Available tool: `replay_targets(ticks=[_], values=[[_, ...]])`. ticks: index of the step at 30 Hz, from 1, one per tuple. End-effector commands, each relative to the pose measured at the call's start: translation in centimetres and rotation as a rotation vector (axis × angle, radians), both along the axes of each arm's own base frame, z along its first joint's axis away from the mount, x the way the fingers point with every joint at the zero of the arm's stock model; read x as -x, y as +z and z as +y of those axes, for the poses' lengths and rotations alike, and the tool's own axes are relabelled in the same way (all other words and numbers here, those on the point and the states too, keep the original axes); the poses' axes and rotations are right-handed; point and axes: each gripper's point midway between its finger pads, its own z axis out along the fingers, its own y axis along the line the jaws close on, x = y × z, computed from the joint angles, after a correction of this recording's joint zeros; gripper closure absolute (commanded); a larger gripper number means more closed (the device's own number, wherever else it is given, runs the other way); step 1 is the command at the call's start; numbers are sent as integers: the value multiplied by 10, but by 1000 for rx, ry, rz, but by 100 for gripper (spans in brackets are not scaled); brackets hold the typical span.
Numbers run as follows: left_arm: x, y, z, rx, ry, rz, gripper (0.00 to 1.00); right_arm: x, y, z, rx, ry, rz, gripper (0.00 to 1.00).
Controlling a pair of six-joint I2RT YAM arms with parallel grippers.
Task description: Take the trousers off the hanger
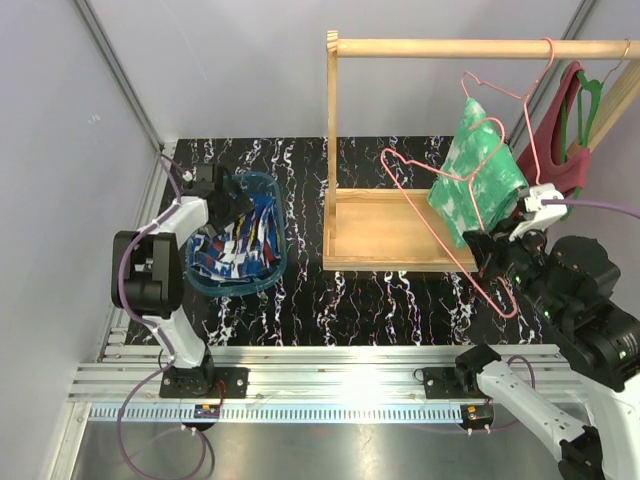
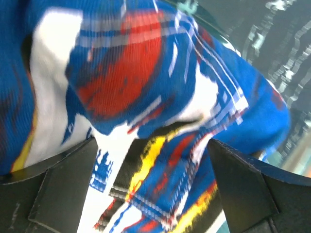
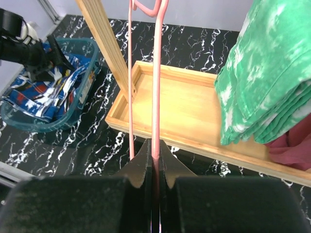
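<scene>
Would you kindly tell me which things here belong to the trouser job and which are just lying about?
Job:
blue patterned cloth trousers
green mottled cloth trousers on their pink wire hanger
empty pink wire hanger in the right gripper

Lying about:
maroon sleeveless top
wooden clothes rack
clear blue plastic tub

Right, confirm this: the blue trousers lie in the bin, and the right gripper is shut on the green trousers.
Wrong on one point: the blue trousers lie in the bin, but the right gripper is shut on a pink hanger, not the green trousers. The right wrist view shows it.
</scene>
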Motion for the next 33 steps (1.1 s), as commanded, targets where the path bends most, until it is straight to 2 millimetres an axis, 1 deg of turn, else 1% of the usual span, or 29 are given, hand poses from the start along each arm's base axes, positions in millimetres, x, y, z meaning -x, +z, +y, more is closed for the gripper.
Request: replay_targets(ticks=[1, 2, 3, 4, 6, 7, 10, 11, 12, 14, 15, 17, 18, 19, 20, 21, 23, 24, 26, 27, 28, 29, 30, 31, 33], values=[[6, 61, -22, 107, -59, -77, 1, -22, 23, 13, 29, 30, -58, 100], [7, 75, -21, 95, -70, -101, 1, -25, 29, 14, 30, 29, -66, 100], [9, 96, -19, 87, -72, -129, 1, -30, 32, 15, 39, 28, -78, 100], [13, 123, -18, 79, -78, -186, 1, -37, 35, 16, 47, 16, -78, 100], [26, 150, -15, 61, -89, -226, 1, -49, 37, 17, 63, -5, -79, 100], [36, 177, -12, 49, -88, -291, 1, -51, 45, 17, 59, -10, -95, 100], [63, 200, -8, 23, -101, -351, 1, -64, 57, 18, 62, -36, -122, 100], [76, 218, -5, 8, -106, -404, 1, -66, 66, 16, 54, -51, -140, 100], [87, 221, -2, -7, -109, -410, 1, -71, 72, 11, 86, -77, -168, 100], [102, 224, 2, -44, -134, -411, 1, -78, 82, 12, 95, -90, -189, 100], [117, 228, 5, -62, -138, -415, 1, -82, 90, 11, 93, -97, -215, 100], [130, 224, 7, -98, -178, -410, 1, -88, 99, 17, 86, -86, -237, 100], [140, 226, 9, -110, -187, -419, 1, -91, 104, 19, 78, -83, -252, 100], [145, 226, 10, -123, -199, -423, 1, -96, 106, 23, 79, -77, -253, 100], [151, 218, 11, -144, -223, -411, 1, -99, 109, 25, 79, -74, -259, 100], [160, 220, 13, -154, -231, -425, 1, -107, 110, 29, 83, -71, -264, 100], [166, 215, 21, -201, -225, -420, 1, -115, 113, 33, 77, -75, -281, 100], [171, 206, 24, -213, -218, -405, 1, -123, 117, 36, 78, -76, -303, 100], [180, 208, 25, -228, -229, -437, 1, -134, 116, 38, 84, -95, -311, 100], [182, 199, 25, -232, -237, -429, 1, -144, 113, 39, 96, -110, -306, 100], [188, 204, 27, -240, -230, -468, 1, -148, 113, 41, 98, -114, -303, 100], [189, 205, 28, -244, -220, -487, 1, -152, 112, 42, 99, -122, -296, 100], [191, 199, 30, -249, -207, -490, 1, -159, 107, 45, 100, -124, -286, 100], [198, 204, 31, -250, -197, -534, 1, -163, 104, 47, 100, -127, -281, 100], [201, 208, 34, -260, -176, -576, 1, -167, 97, 53, 91, -109, -265, 100]])
